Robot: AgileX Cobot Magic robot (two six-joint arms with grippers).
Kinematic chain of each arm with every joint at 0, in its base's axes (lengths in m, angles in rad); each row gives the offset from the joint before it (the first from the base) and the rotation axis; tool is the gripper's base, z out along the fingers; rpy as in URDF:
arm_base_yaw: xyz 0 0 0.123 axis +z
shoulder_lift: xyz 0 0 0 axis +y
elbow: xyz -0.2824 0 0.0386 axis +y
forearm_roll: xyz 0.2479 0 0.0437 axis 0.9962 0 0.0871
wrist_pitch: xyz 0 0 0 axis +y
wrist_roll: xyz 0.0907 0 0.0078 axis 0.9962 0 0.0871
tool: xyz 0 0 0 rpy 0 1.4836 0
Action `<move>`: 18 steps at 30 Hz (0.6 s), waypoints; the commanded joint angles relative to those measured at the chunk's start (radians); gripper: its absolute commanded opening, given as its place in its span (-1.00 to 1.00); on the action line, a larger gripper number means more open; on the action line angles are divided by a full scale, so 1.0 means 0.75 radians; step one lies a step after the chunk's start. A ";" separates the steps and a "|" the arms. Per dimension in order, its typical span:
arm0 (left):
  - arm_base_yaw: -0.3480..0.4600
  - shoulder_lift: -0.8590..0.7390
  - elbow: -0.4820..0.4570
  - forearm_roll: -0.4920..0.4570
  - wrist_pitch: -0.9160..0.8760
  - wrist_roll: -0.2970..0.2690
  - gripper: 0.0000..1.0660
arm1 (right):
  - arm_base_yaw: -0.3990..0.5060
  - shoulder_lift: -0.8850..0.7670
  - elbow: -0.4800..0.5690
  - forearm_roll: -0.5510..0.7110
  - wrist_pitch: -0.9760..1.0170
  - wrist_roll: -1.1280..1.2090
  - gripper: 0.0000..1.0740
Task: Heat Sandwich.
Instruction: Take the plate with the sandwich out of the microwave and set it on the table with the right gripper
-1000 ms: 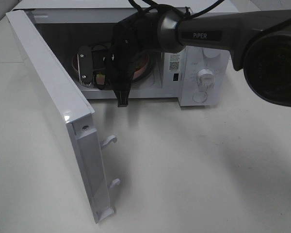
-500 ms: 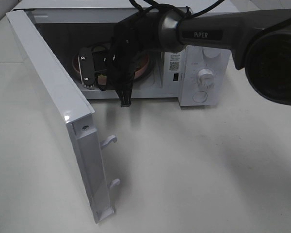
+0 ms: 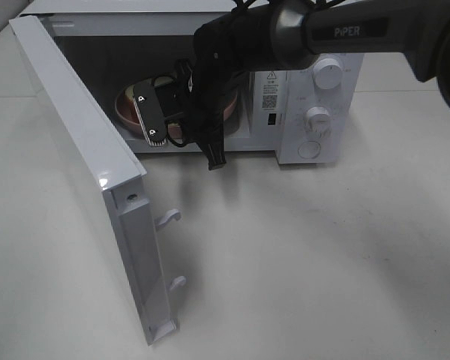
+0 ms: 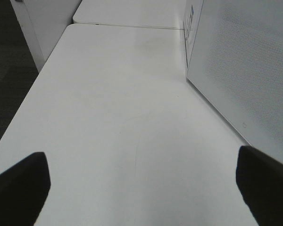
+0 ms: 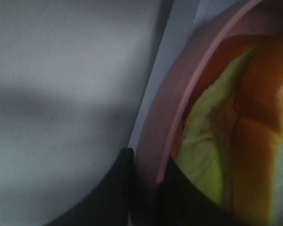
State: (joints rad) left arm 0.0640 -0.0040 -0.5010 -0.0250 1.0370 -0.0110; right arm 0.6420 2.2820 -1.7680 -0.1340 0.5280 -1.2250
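- The right pincer (image 5: pixel 146 159) is pinched on the rim of the pink plate (image 5: pixel 179 94).
- The sandwich (image 5: pixel 226 155) is laid on that plate, just beside the pinched rim.
- From the high camera, plate and pincer are seen at eleven o'clock, in the mouth of the open microwave (image 3: pixel 315 112).

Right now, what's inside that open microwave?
In the microwave sits a pink plate carrying the sandwich, its rim pinched by the right gripper. The arm hides much of the cavity from above, so the rest cannot be seen.
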 commanded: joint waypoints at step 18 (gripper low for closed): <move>0.000 -0.032 0.007 -0.004 -0.004 0.001 0.85 | 0.021 -0.321 0.356 0.029 -0.071 -0.164 -0.99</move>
State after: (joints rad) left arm 0.0640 -0.0040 -0.5010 -0.0250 1.0370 -0.0110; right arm 0.6530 2.0630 -1.5030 -0.1150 0.5070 -1.3340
